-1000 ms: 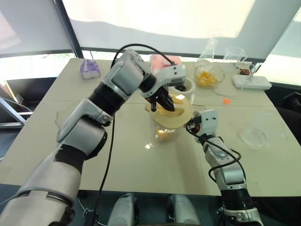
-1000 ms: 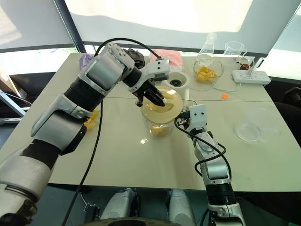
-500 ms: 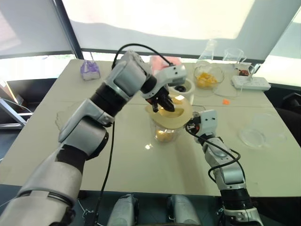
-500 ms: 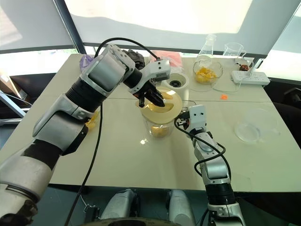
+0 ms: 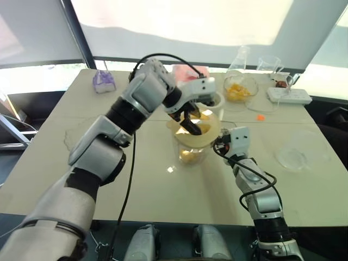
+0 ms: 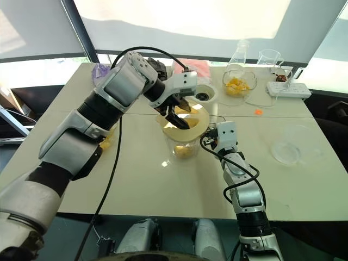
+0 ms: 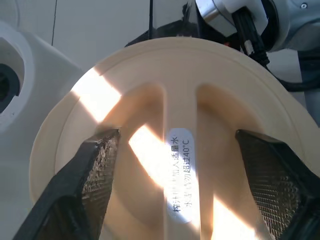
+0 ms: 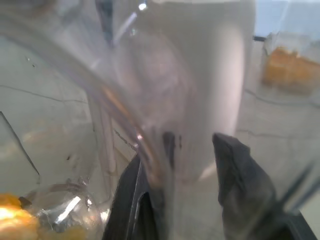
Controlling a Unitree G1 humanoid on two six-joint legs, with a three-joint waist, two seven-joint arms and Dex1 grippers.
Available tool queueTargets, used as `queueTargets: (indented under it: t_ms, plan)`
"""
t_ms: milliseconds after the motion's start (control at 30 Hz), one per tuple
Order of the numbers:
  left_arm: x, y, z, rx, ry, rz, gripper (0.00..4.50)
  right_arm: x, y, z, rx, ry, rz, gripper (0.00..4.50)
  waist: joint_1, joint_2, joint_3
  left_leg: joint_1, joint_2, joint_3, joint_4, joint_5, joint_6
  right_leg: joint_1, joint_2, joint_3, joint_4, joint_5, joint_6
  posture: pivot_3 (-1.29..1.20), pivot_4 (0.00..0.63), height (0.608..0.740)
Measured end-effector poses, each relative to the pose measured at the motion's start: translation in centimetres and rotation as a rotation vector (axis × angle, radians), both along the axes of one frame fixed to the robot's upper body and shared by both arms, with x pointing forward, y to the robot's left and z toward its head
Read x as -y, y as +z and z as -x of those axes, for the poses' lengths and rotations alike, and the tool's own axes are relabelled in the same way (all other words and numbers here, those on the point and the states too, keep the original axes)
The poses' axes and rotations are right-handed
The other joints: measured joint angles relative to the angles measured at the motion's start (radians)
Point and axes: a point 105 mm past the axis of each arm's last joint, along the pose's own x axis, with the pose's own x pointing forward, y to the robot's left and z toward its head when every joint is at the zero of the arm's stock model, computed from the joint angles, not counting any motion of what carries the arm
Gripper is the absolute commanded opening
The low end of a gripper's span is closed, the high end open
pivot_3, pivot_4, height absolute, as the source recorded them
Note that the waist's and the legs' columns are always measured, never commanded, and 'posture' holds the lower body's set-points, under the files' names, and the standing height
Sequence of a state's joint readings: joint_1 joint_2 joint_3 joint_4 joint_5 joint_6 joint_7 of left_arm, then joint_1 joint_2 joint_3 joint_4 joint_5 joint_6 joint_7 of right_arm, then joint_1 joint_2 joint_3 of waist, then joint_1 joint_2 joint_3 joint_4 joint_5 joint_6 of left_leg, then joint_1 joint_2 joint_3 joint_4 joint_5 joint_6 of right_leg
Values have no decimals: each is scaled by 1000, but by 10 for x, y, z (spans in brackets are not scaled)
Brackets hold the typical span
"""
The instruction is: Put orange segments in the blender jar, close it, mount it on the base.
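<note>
The clear blender jar [image 5: 191, 153] stands mid-table with orange segments [image 8: 20, 220] at its bottom. A cream lid [image 5: 205, 130] lies on its mouth. My left gripper [image 5: 191, 123] hovers just over the lid, open, its fingers [image 7: 95, 175] spread to either side of the lid's central ridge [image 7: 177, 150]. From the right, my right gripper [image 5: 221, 144] is shut on the jar's clear handle, with the handle between its fingers. The white blender base [image 5: 213, 100] sits just behind the jar.
A glass bowl of orange segments [image 5: 241, 87], a flask [image 5: 243, 56] and a power strip [image 5: 291, 95] stand at the back right. A clear dish [image 5: 296, 157] lies at the right. A purple object [image 5: 103, 80] and a pink cloth [image 5: 190, 70] are at the back.
My left gripper's fingers have spread apart and let go of the lid, which rests on the jar. The right gripper has stayed on the jar.
</note>
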State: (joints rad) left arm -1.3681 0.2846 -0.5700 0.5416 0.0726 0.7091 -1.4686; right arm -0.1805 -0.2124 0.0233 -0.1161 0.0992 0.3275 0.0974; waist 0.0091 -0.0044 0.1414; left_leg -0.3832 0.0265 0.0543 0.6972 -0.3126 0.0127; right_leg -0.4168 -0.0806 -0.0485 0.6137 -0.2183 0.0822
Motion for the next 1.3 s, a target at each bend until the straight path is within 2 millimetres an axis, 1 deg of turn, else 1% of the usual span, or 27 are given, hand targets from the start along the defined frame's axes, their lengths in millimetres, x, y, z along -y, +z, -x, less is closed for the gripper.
queueTargets:
  t_ms: [33,67,167,233,267,333,367,433,467,567,667,767,867,933,1000,1033,1067,1133,1167,1233,1267,1300]
  plan:
    - [1,3,0,3,-7,-7,3697,0,2,0,8,1,1,1000,1,0,0,-5,0,0,0,0,0,-4,0,0,0,0,0,0,150,740]
    - [2,8,-2,6,-16,-13,3697,0,4,0,17,1,2,1000,2,0,0,-9,-1,0,1,0,0,-9,0,0,1,2,-4,0,150,740]
    - [5,16,-6,5,-22,-27,3697,1,8,0,35,-3,2,1000,3,2,6,-14,-4,1,1,0,0,-13,0,0,1,2,-3,0,150,740]
    - [8,24,-8,30,-33,-27,3697,3,12,-1,51,-11,0,1000,4,2,9,-22,-5,0,1,0,0,-20,0,0,1,2,-2,0,150,740]
    - [10,32,-11,60,-43,-24,3697,3,14,-2,61,-15,-1,1000,5,2,9,-26,-6,-1,1,0,1,-24,0,0,1,2,-1,0,150,740]
    - [14,54,-17,160,-51,-3,3697,1,18,-1,78,-5,8,1000,4,1,11,-27,-8,-1,1,0,1,-25,0,0,1,3,3,0,150,740]
    - [18,66,-17,205,-62,16,3697,1,19,-1,83,-2,10,1000,3,0,12,-27,-8,-1,1,0,1,-25,-1,0,1,2,5,0,150,740]
    - [26,84,-15,266,-94,45,3697,0,20,-1,87,2,14,1000,2,0,12,-27,-9,-1,1,-1,4,-25,-1,1,1,1,7,0,150,740]
    - [29,88,-13,278,-109,54,3697,0,20,-1,88,4,15,1000,1,0,12,-27,-9,-1,1,-2,4,-25,-1,1,0,1,7,0,150,740]
    - [32,88,-9,263,-135,59,3697,0,19,-1,86,6,16,1000,0,1,14,-27,-9,-1,1,-2,4,-25,-1,1,1,0,5,0,150,740]
    - [28,93,-8,259,-147,76,3697,0,19,-1,86,5,16,1000,0,1,17,-26,-9,-2,1,-2,4,-25,-1,1,3,-1,4,0,150,740]
    - [18,104,-9,260,-126,111,3697,0,19,1,89,2,16,1000,0,1,17,-26,-9,-2,1,-2,4,-25,-1,1,3,0,4,0,150,740]
    - [0,121,-13,247,-35,210,3697,2,18,6,85,-9,11,1000,-1,2,18,-26,-9,-2,1,-2,4,-25,-1,1,3,1,7,0,150,740]
    - [-16,128,-17,230,28,324,3697,7,19,11,86,-29,4,1000,0,3,18,-26,-9,-3,1,-2,4,-25,-1,2,4,0,8,0,150,740]
    - [-35,123,-23,211,104,471,3697,18,20,17,79,-63,-12,1000,0,4,18,-25,-8,-3,1,-2,4,-25,-2,3,6,0,9,0,150,740]
    - [-46,115,-28,195,155,519,3697,23,21,21,75,-81,-19,1000,0,3,18,-25,-8,-3,1,-1,3,-25,-2,3,6,0,9,0,150,740]
    - [-59,102,-30,177,209,541,3697,27,23,24,69,-91,-29,1000,-2,4,19,-25,-8,-3,1,-1,3,-25,-2,3,6,0,9,0,150,740]
    - [-85,68,-34,101,348,524,3697,33,32,30,65,-105,-53,1000,-7,5,20,-25,-9,-3,1,0,2,-26,-2,4,10,1,9,0,150,740]
    - [-97,49,-35,62,423,505,3697,35,41,33,77,-105,-62,1000,-10,5,21,-25,-9,-2,1,0,2,-26,-2,5,14,1,9,0,150,740]
    - [-112,18,-33,3,526,476,3697,39,65,37,120,-96,-61,1000,-17,3,23,-25,-9,-3,1,1,-1,-27,-2,6,15,1,9,0,150,740]
    - [-115,6,-30,-20,554,467,3697,40,79,38,151,-91,-60,1000,-17,1,24,-25,-9,-4,1,2,-2,-27,-2,6,15,0,9,0,150,740]
    - [-116,1,-28,-28,565,467,3697,40,90,39,177,-86,-63,1000,-15,0,25,-25,-9,-5,2,2,-2,-27,-2,5,15,0,9,0,150,740]
